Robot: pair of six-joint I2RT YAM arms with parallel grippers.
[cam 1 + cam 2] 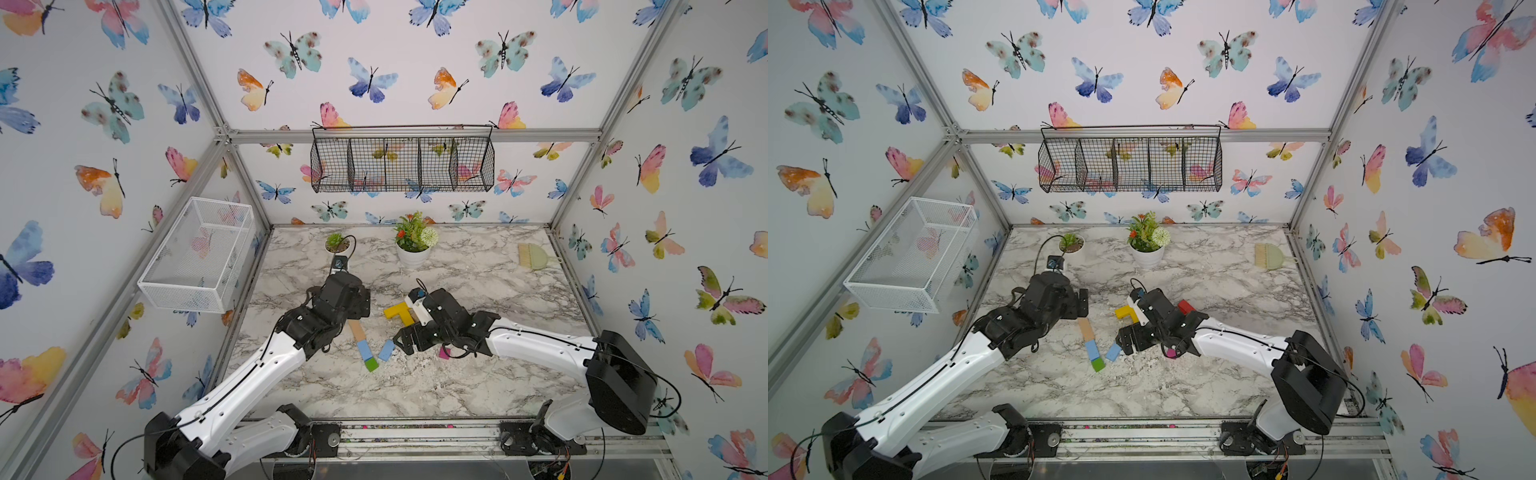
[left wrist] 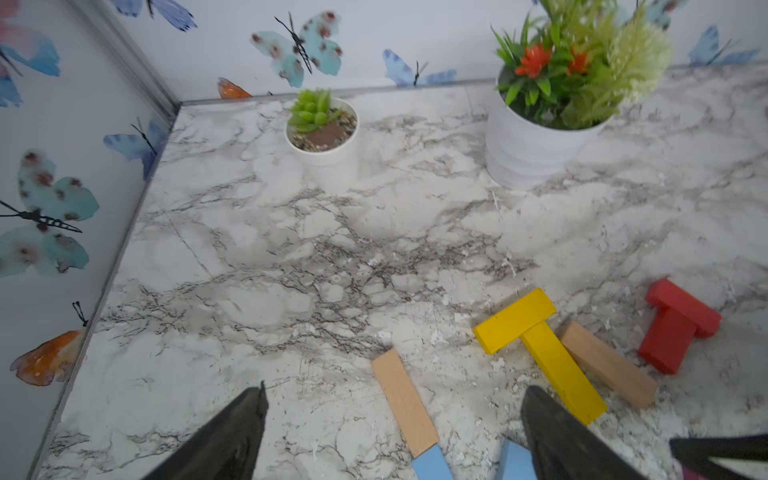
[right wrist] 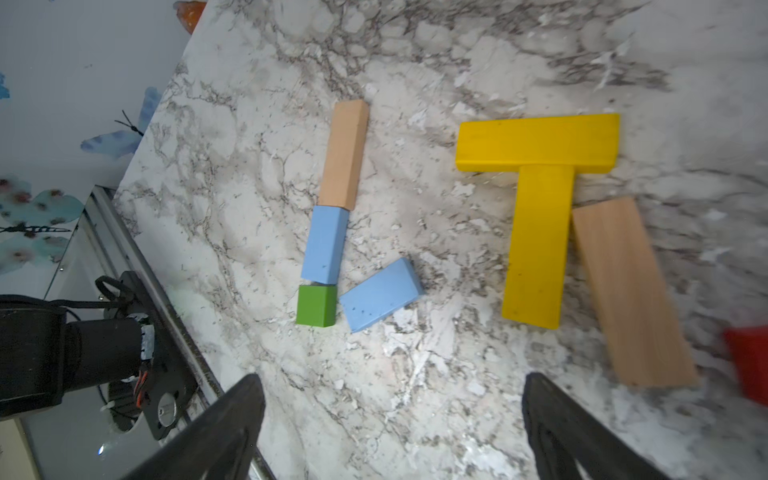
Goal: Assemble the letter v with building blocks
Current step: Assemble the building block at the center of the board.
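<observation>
Right wrist view: with left gripper (image 2: 395, 388), right gripper (image 3: 391, 375) agape, butt loose tan bar (image 3: 631, 291) collinear onto slanted blue bar (image 3: 380, 293) beside green cube (image 3: 316, 305).

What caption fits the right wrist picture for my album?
Open right gripper facing a half-built V: tan bar, blue bar, green cube, then a second blue bar slanting away.

A succulent pot (image 1: 336, 244), a flowering plant (image 1: 412, 249) and a green brush (image 1: 534, 256) sit on the marble table (image 1: 478, 374).
</observation>
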